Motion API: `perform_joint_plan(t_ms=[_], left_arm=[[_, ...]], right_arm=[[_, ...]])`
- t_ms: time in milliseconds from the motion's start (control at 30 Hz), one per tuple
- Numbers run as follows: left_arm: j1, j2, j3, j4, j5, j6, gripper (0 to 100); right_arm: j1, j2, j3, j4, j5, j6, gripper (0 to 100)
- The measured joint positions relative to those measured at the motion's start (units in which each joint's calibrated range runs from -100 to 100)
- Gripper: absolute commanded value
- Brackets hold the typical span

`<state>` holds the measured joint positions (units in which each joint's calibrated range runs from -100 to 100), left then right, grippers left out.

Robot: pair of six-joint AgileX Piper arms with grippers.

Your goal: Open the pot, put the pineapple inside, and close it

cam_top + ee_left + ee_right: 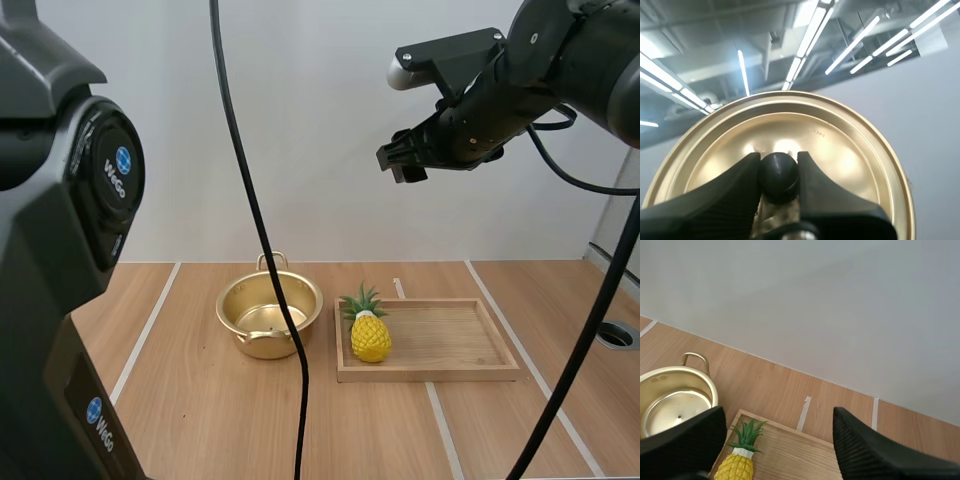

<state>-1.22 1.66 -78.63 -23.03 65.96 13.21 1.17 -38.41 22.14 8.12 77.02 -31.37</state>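
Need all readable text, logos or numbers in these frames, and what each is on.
"VIGO", as best it reads: white letters by a round blue logo on the left arm's joint housing.
"VIGO" again, same logo, lower on that arm.
Small embossed stamp on the lid: too small to read.
Pot, pineapple, wooden tray: no text visible.

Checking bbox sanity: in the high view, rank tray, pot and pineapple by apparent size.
1. wooden tray, the largest footprint.
2. pot, open, clearly smaller than the tray.
3. pineapple, smallest, at the tray's end nearest the pot.
All three sit at similar depth, so nearness hardly skews the order.
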Motion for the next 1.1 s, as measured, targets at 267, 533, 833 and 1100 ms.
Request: perform_joint_plan(t_ms=[267,533,833,1100], left_arm=[[0.0,-0.14,-3.38,-3.18,-21.84,-0.09,0],[0.0,-0.14,-3.59,-3.86,-42.66,-0.18,0],[0.0,-0.14,-3.59,-4.11,-45.19,-0.18,0],[0.0,-0.28,-3.7,-4.11,-50.76,-0.18,0]], right_arm=[[0.0,0.0,0.0,0.0,0.42,0.0,100],[0.0,0.0,0.0,0.0,1.26,0.0,100],[0.0,1.52,1.31,0.77,4.16,0.0,100],[0.0,11.24,6.44,6.2,6.78,-2.42,100]])
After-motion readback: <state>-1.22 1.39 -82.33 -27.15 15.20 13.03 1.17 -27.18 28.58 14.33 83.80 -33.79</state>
